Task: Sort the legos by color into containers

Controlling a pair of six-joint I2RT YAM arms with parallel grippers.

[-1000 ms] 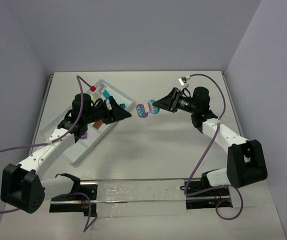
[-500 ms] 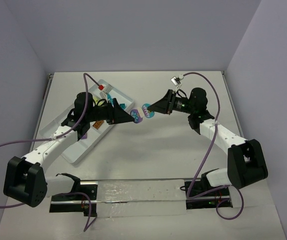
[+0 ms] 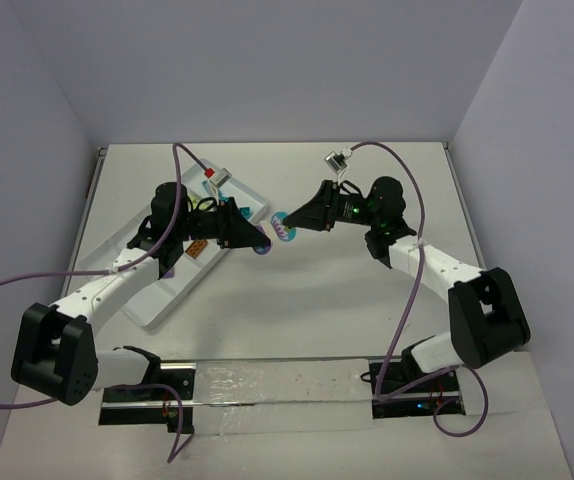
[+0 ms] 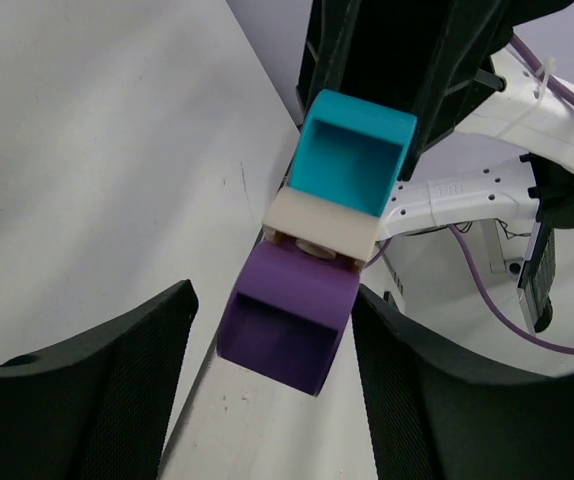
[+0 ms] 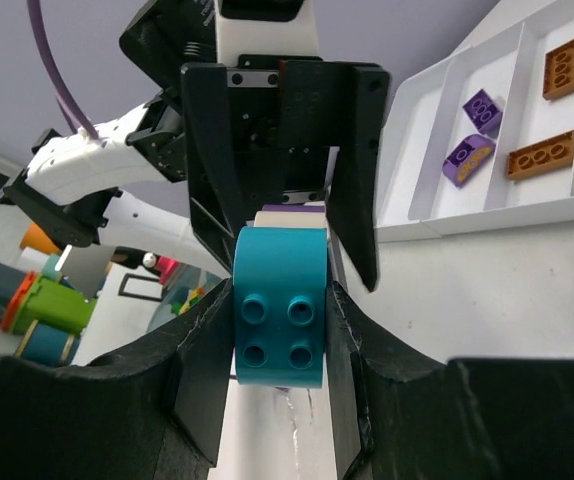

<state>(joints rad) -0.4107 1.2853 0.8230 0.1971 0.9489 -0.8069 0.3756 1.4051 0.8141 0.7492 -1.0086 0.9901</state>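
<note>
The biggest hazard concerns the white tray [image 3: 145,312]. The bricks being handled hang in the air just beside its far right corner, over bare surface [image 3: 307,320] and not over any compartment. A piece that drops here would likely land outside the tray.

The right pincer [image 5: 279,322] is clenched on a teal brick [image 4: 352,155], which tops a stack of three: teal, a cream piece [image 4: 322,226] and a purple brick [image 4: 287,318]. The left pincer [image 4: 272,385] stands released, with its jaws on either side of the purple brick and a gap showing on at least one side. If it bites off-centre, or pulls at an angle, the stack could twist out of the right grip. The cream piece could also come away with the wrong half. The two pincers are nose to nose, so a collision is a real risk.

Pale lavender walls [image 3: 267,70] meet in a corner behind the surface. The surface is matt off-white and carries the tray at left and a clear strip [image 3: 277,385] along its near edge. Purple cables [image 3: 417,280] trail across it. In the tray, purple bricks [image 5: 480,108] and orange bricks [image 5: 541,158] lie in separate compartments.
</note>
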